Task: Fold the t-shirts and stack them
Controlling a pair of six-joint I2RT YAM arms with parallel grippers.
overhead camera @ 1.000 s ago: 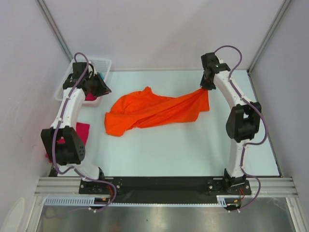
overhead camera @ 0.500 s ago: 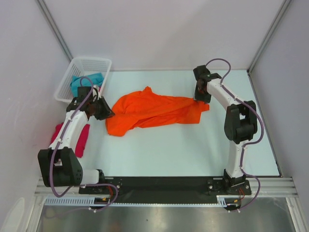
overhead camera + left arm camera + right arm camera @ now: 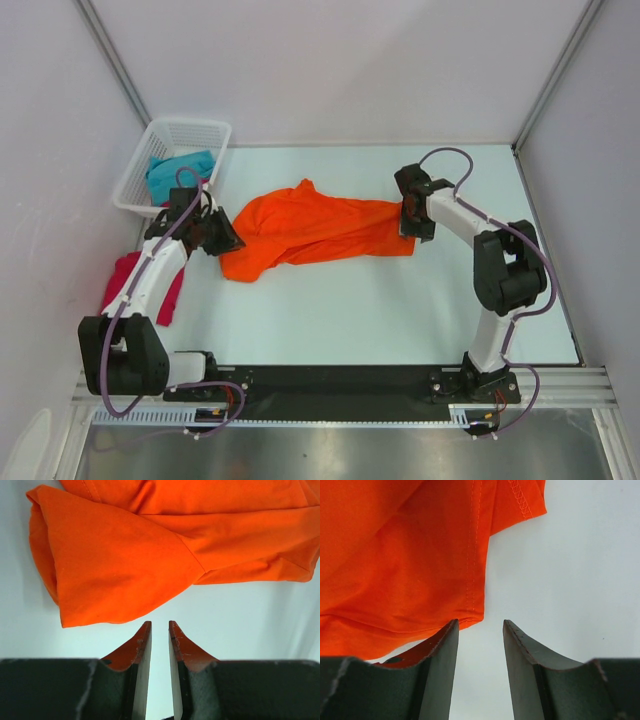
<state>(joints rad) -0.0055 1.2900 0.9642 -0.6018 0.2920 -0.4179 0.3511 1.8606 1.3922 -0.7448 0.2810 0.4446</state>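
In the middle of the tabletop (image 3: 330, 310) the orange t-shirt (image 3: 315, 228) lies crumpled, the left tool (image 3: 159, 624), barely parted, and the right tool (image 3: 480, 622), wider apart, both empty at its ends, so nothing looks folded or stacked yet, and the teal t-shirt (image 3: 180, 168) waits in the basket (image 3: 190, 128).

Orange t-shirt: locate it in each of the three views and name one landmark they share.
Top external: the orange t-shirt lies crumpled mid-table, a band running left to right.
Left wrist: orange t-shirt fills the upper half, with a rounded fold at lower left.
Right wrist: orange t-shirt covers the upper left, a stitched hem running down it.
Shared landmark: the pale table it lies on.
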